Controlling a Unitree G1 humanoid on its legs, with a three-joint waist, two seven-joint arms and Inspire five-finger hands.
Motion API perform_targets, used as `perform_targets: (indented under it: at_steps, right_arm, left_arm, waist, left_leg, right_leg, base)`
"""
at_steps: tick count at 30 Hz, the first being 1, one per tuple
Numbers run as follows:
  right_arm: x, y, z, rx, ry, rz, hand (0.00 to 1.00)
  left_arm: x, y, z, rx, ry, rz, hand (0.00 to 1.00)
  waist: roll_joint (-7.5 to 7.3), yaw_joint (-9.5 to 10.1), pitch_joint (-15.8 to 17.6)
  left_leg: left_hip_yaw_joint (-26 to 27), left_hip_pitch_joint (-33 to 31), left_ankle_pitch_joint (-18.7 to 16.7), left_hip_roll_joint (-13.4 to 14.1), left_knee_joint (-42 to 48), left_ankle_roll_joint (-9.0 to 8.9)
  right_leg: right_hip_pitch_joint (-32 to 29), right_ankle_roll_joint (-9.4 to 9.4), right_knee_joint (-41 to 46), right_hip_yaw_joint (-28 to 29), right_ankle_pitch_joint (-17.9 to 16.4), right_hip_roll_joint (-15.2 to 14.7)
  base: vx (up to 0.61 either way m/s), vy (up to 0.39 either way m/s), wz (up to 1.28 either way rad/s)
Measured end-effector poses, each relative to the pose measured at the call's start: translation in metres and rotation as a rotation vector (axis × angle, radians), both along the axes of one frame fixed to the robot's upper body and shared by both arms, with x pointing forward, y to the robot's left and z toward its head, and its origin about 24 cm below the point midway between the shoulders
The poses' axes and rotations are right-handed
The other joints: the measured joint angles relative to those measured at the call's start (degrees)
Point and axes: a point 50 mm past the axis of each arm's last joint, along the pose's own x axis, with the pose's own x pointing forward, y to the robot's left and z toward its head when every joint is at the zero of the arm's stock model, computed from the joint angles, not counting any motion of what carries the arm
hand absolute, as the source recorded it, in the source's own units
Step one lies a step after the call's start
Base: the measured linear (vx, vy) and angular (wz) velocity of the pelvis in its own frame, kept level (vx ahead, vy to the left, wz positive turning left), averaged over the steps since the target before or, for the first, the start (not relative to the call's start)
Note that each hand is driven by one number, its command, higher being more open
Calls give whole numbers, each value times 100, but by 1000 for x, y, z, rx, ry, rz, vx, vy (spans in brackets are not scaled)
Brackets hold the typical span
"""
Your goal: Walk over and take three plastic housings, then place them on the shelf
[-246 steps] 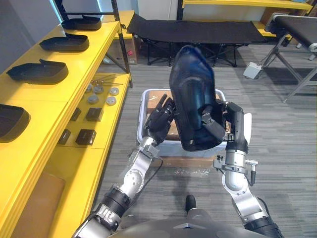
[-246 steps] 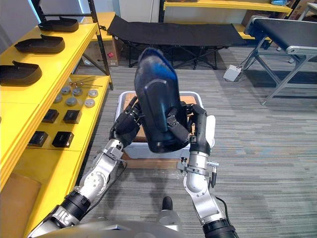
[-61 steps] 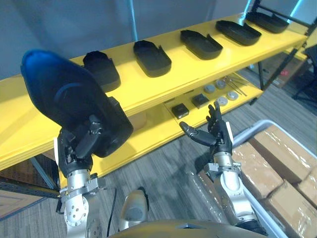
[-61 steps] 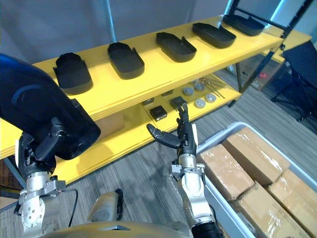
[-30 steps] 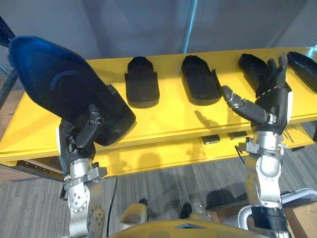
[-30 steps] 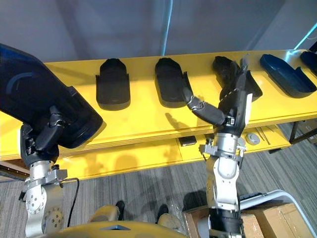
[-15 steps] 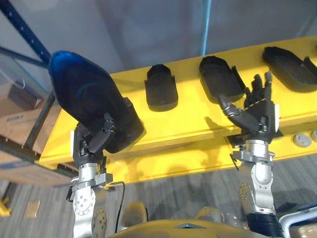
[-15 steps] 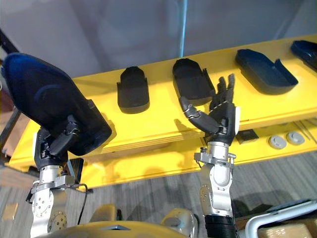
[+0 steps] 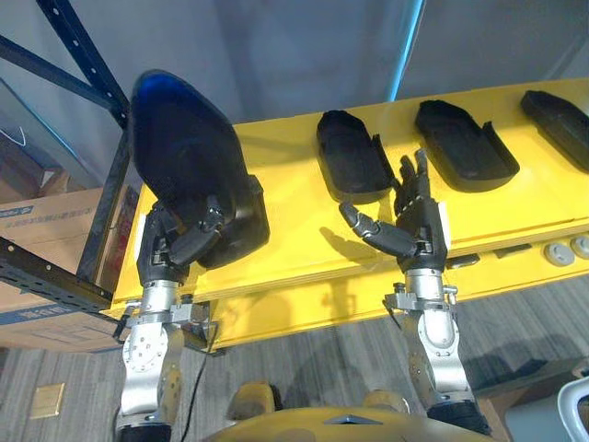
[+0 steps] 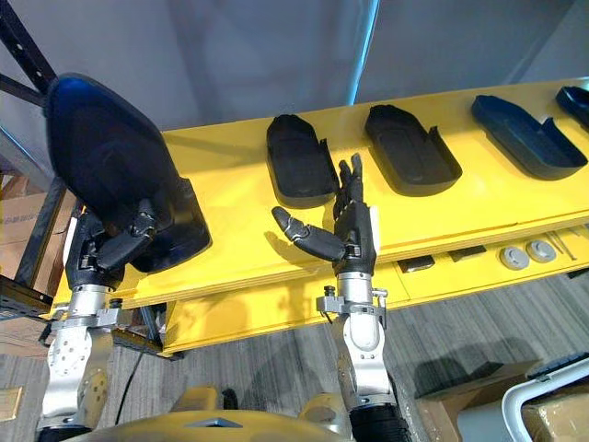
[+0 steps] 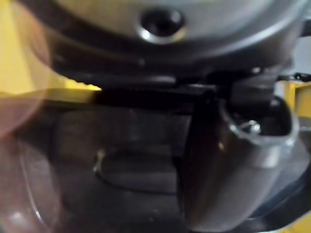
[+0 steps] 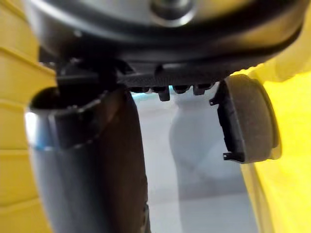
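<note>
The left hand [image 9: 170, 256] was clenched round the lower end of a large dark blue-black plastic housing [image 9: 184, 166], its fingers curled over the housing's near face. The left wrist view showed that same dark surface pressed against the hand. To the right, the right hand [image 9: 419, 226] was raised, released and holding nothing, with straight fingers and the thumb standing out to the left.

The held housing stood nearly upright, its long axis rising from the hand and leaning a little to the far left. Its bottom end hung over the left end of the yellow shelf [image 9: 304, 235]. A bare stretch of shelf lay just right of it and beyond the left hand, which was about as near to that spot as the right hand. I judged that setting the housing down called for tipping its long axis flat, pointing away like the others.

Farther back, three black plastic housings lay flat in a row on the shelf: one [image 9: 350, 166] just beyond the right hand, a second [image 9: 460, 147] right of it, and a third [image 9: 561, 115] cut off at the right edge.

Whether the held housing touched the shelf was hidden by its own bulk. I could not tell whether it was a single shell or several nested.
</note>
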Motion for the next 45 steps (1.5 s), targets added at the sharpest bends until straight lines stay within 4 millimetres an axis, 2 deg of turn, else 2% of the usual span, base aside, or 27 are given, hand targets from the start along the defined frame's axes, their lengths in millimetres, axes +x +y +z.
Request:
perform_targets:
  at_steps: [1, 3, 4, 7, 10, 16, 19, 23, 24, 27, 32, 35, 38, 42, 45]
  right_arm:
    - [-1, -6, 6, -24, -27, -19, 100]
    - [-4, -18, 35, -80, -151, -36, 100]
    - [-4, -20, 44, -95, -188, -33, 100]
    - [-3, -19, 85, -176, -387, 24, 100]
    - [-14, -15, 107, -203, -518, 64, 100]
    - [-16, -14, 109, -201, -536, 90, 100]
    - [-14, -14, 107, -217, -511, 114, 100]
    - [-11, -16, 106, -254, -466, 170, 100]
    - [-10, -18, 106, -256, -455, 179, 100]
    - [-7, -22, 108, -253, -439, 200, 100]
    - [-2, -21, 119, -344, -457, 257, 100]
    - [3, -19, 128, -403, -474, 303, 100]
    - [5, -21, 131, -399, -464, 334, 100]
    - [10, -22, 127, -382, -409, 343, 100]
    - [14, -24, 123, -379, -377, 341, 100]
  left_arm:
    - [-1, -4, 4, -15, -18, 0, 0]
    - [-2, -5, 17, -23, -76, 15, 0]
    - [-3, -5, 19, -26, -86, 26, 0]
    - [-7, 0, 32, -24, -145, 57, 0]
    - [-10, 0, 45, -6, -197, 62, 0]
    - [-3, 17, 53, 105, -137, 115, 0]
    - [4, 30, 41, 137, -11, 133, 0]
    - [26, 44, 5, 135, 233, 131, 0]
    - [33, 48, 2, 103, 243, 147, 0]
    - [55, 58, 5, 85, 242, 183, 0]
    - [83, 80, 7, -4, 267, 201, 0]
    - [95, 87, 3, -86, 300, 191, 0]
    - [105, 91, 1, -153, 363, 143, 0]
    - [105, 95, -8, -228, 435, 92, 0]
    - [104, 93, -16, -246, 490, 45, 0]
  waist:
    - [-1, -2, -1]
    - [-6, 34, 0]
    - [3, 25, 0]
    - [11, 51, -5]
    - [9, 37, -4]
    - [-55, 49, -35]
    - [-90, 42, -79]
    - [-113, 31, -113]
    - [-127, 26, -121]
    - [-124, -25, -131]
    - [-87, -297, -133]
    - [-43, -436, -123]
    - [64, -516, -110]
    - [260, -588, -56]
    - [325, -597, -25]
  left_leg:
    - [-58, -17, 98, -35, -107, -15]
    - [-163, -44, 386, -28, -466, -95]
    - [-196, -38, 449, -17, -539, -112]
    - [-248, 101, 764, 144, -1014, -275]
    - [-297, 353, 1077, 165, -1558, -321]
    - [-285, 633, 1315, 145, -2034, -329]
    - [-248, 766, 1456, 146, -2277, -330]
    - [-131, 875, 1552, 147, -2465, -327]
    - [-83, 872, 1555, 147, -2471, -323]
    - [60, 874, 1571, 147, -2501, -311]
    - [229, 873, 1617, 142, -2550, -295]
    - [349, 963, 1616, 145, -2557, -296]
    - [374, 980, 1618, 149, -2550, -293]
    - [440, 1052, 1617, 150, -2559, -292]
    - [440, 1058, 1618, 157, -2549, -291]
  right_leg:
    - [32, 0, -132, -69, 88, 30]
    - [-15, 43, -267, -180, 195, 102]
    - [-19, 40, -267, -207, 202, 123]
    - [-13, -76, -393, -259, 302, 336]
    - [120, -110, -557, -373, 368, 409]
    - [231, -108, -565, -397, 369, 412]
    - [232, -105, -564, -376, 373, 421]
    - [174, -113, -565, -267, 414, 429]
    - [133, -116, -568, -212, 436, 432]
    - [16, -121, -566, -51, 484, 438]
    - [-141, -112, -555, 145, 558, 448]
    - [-147, -100, -536, 269, 567, 458]
    - [-165, -91, -522, 314, 572, 466]
    - [-165, -90, -482, 402, 566, 470]
    - [-165, -97, -452, 401, 556, 471]
  base:
    - [-53, -24, 37]
    - [-69, -73, 29]
    - [-69, -104, 21]
    - [-74, -109, 3]
    - [-50, -84, 11]
    - [-15, -6, 2]
    - [-5, -5, -2]
    - [-8, 2, -13]
    - [-18, 13, -22]
    - [-36, 15, -22]
    - [-33, 9, -22]
    - [-24, 4, -19]
    - [-24, -2, -6]
    - [-13, 3, -10]
    - [0, 0, 0]
